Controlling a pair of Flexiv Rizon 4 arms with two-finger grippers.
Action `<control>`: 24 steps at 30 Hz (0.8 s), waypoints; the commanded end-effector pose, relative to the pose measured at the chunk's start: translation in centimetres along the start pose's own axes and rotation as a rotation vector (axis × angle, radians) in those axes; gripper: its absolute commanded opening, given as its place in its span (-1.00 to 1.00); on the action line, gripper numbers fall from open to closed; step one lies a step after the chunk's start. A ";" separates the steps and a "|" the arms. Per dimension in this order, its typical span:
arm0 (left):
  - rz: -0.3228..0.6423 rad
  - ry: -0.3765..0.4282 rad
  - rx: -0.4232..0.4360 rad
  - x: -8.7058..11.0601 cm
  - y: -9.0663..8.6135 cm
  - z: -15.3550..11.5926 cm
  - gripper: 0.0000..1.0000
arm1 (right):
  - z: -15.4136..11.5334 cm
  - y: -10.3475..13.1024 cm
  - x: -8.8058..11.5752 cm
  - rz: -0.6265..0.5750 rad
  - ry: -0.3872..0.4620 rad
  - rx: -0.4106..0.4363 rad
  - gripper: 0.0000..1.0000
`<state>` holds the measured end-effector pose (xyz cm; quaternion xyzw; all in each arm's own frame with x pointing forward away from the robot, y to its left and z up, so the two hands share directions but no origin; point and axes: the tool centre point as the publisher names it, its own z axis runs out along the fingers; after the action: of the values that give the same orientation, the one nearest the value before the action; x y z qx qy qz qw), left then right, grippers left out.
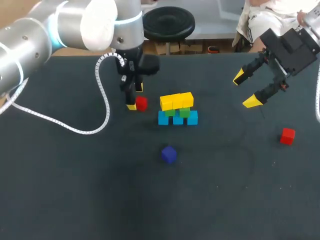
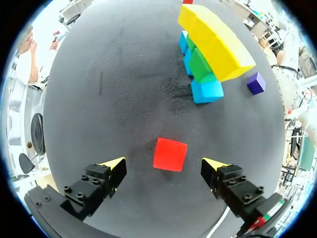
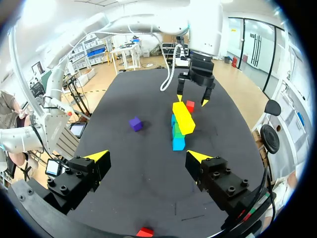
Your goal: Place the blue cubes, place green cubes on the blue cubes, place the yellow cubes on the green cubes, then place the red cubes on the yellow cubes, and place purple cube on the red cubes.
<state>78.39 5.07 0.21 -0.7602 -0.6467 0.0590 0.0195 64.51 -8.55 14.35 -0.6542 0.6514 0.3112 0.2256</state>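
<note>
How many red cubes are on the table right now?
2. One red cube lies between the left hand's open fingers, beside the stacked cubes. The second red cube lies alone toward the table's right side. None seem hidden.

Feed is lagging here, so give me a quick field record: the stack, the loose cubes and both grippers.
stack: row of blue cubes on the dark table, green cubes on them, yellow cubes on top
red layer: not yet placed
near red cube: on the table between the fingers of the left gripper, untouched
far red cube: loose, on the right arm's side
purple cube: loose, apart from the stack
left gripper: open
right gripper: open, empty, above the table
</note>
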 end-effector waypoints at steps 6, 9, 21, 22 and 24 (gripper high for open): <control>-0.019 -0.020 0.018 0.2 0.5 -0.1 1.00 | 0.0 0.0 0.0 -0.001 -0.001 0.000 1.00; -0.022 -0.023 0.022 0.1 0.5 0.1 1.00 | 0.0 0.0 0.0 -0.001 -0.001 0.000 1.00; -0.004 -0.017 0.022 -0.9 0.6 0.2 0.89 | 0.0 0.0 0.0 -0.001 -0.001 0.000 1.00; -0.006 -0.017 0.023 -1.0 0.6 0.2 0.83 | 0.0 0.0 0.0 -0.001 -0.001 0.000 1.00; -0.008 -0.014 0.026 -1.0 0.5 0.4 0.65 | 0.0 0.0 0.0 -0.001 -0.001 0.000 1.00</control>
<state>78.24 4.22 -0.05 -0.7569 -0.6494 0.0715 0.0194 64.51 -8.55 14.35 -0.6542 0.6514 0.3112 0.2256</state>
